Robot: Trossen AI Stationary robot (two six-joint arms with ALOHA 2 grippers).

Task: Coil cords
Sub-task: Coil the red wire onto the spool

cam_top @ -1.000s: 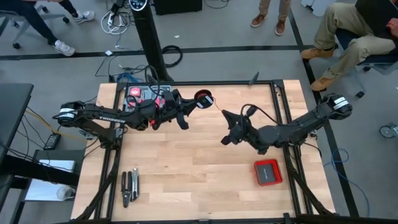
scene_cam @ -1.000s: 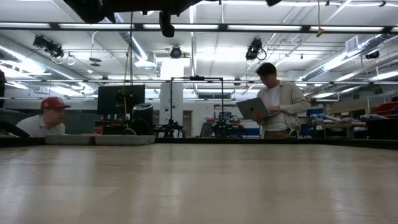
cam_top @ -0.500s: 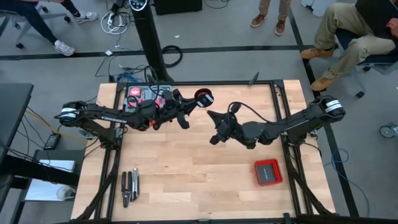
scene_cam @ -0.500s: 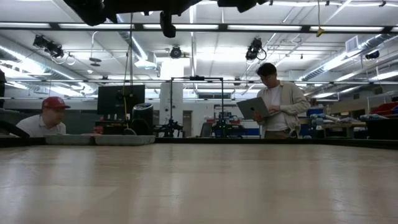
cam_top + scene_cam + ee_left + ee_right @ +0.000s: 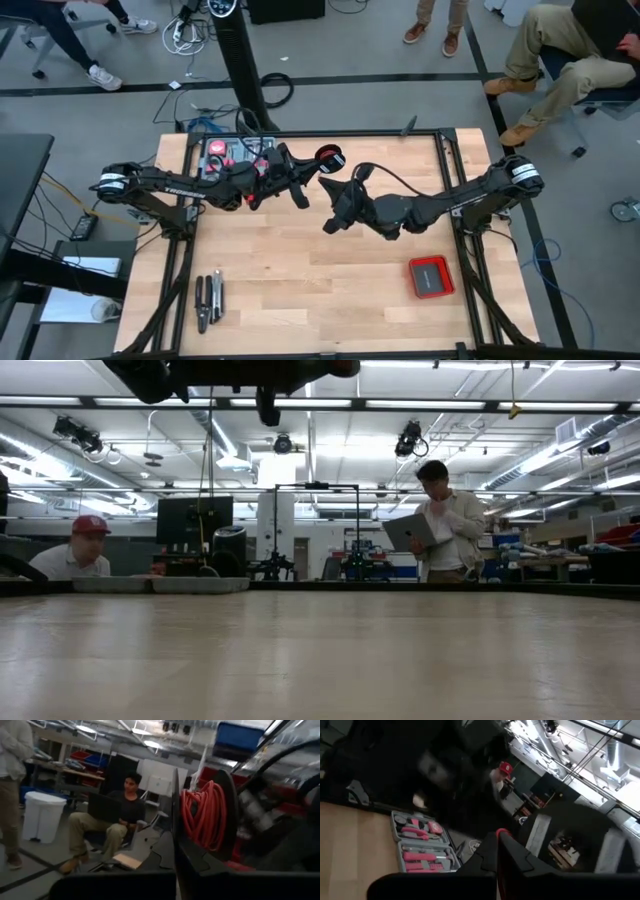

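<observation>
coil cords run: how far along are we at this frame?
Done: most of the red wire sits wound on the black spool, which the left gripper holds shut above the table's far edge. In hand: the right gripper, shut, pinches what looks like the wire's free end beside the spool. Left: winding on that tail. The red box lies untouched.

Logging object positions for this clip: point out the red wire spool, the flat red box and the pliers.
red wire spool point(image 5: 327, 156), high view, on the coiled wire.
flat red box point(image 5: 431, 276), high view, its centre.
pliers point(image 5: 208, 300), high view, the handles.
</observation>
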